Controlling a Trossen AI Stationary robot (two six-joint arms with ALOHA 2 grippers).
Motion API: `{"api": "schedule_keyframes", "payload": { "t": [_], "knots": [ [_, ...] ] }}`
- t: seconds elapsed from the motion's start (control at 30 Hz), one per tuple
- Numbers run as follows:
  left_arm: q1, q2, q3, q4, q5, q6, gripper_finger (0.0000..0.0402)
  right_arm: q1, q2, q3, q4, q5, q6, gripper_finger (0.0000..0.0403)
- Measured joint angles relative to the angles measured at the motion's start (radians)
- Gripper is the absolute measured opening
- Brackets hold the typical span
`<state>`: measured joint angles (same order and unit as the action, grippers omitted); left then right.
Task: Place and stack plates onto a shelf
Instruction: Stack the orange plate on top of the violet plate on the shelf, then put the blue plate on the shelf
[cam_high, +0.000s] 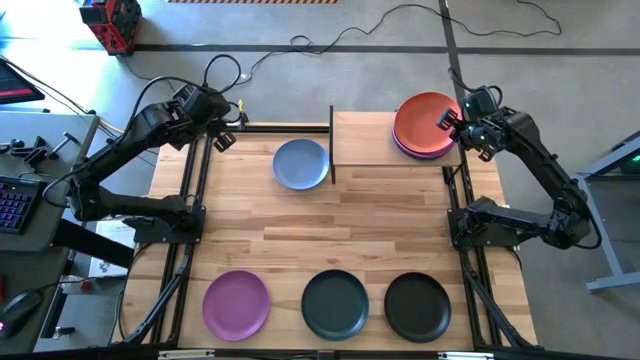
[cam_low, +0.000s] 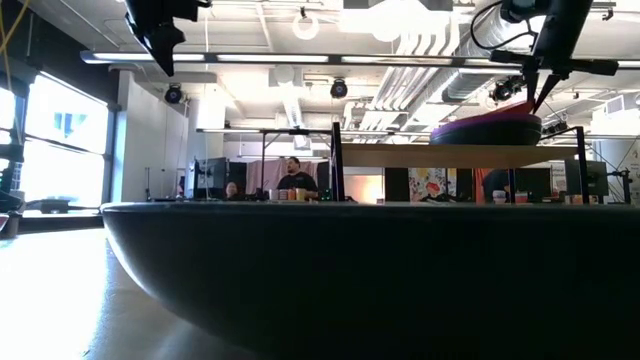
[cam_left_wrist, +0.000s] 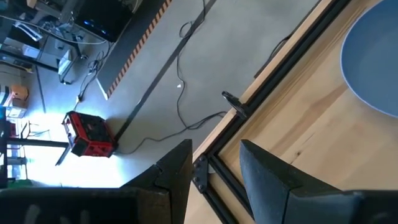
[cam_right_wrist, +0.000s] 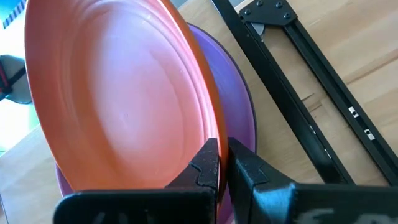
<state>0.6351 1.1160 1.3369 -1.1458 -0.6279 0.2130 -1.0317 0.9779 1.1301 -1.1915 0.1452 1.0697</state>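
The shelf (cam_high: 365, 140) stands at the table's far right, its light board (cam_low: 400, 156) raised on dark posts. A purple plate (cam_high: 415, 150) lies on the board with the orange plate (cam_high: 422, 118) on top. My right gripper (cam_high: 448, 122) is shut on the orange plate's right rim. The pale blue plate (cam_high: 300, 163) lies flat on the table just left of the shelf. One purple plate (cam_high: 236, 304) and two dark plates (cam_high: 335, 304) (cam_high: 417, 307) lie along the near edge. My left gripper (cam_high: 228, 128) hangs open over the table's far left corner, holding nothing. My right gripper pinches the orange plate's rim (cam_right_wrist: 210, 134) between its two fingers, one on the plate's upper face and one under the edge. It comes from the table's right, slanting down. The plate (cam_low: 516, 107) is tilted, its held side raised, its left part on the purple plate (cam_low: 485, 128).
Black frame rails (cam_high: 190, 200) run along the table's left and right sides, and one rail (cam_right_wrist: 292, 56) lies close by the right gripper. The shelf's dark post (cam_low: 337, 160) stands between the blue plate and the board. A dark plate (cam_low: 320, 280) fills the low view's foreground. People sit in the room beyond.
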Motion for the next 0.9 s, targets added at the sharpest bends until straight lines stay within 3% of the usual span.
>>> {"api": "schedule_keyframes", "payload": {
  "t": [0.17, 0.53, 0.9],
  "knots": [
    [0.003, 0.000, 0.000, 0.000, 0.015, 0.001, 0.0124, 0.000, 0.000, 0.000, -0.001, -0.001, -0.021, 0.0013],
    [0.003, 0.000, 0.000, 0.000, 0.051, 0.001, 0.0124, 0.000, -0.010, 0.000, -0.002, -0.014, -0.057, 0.0084],
    [0.003, 0.000, 0.000, 0.068, 0.050, 0.000, 0.0124, -0.002, -0.097, 0.000, -0.084, -0.043, -0.112, 0.0094]
  ]
}}
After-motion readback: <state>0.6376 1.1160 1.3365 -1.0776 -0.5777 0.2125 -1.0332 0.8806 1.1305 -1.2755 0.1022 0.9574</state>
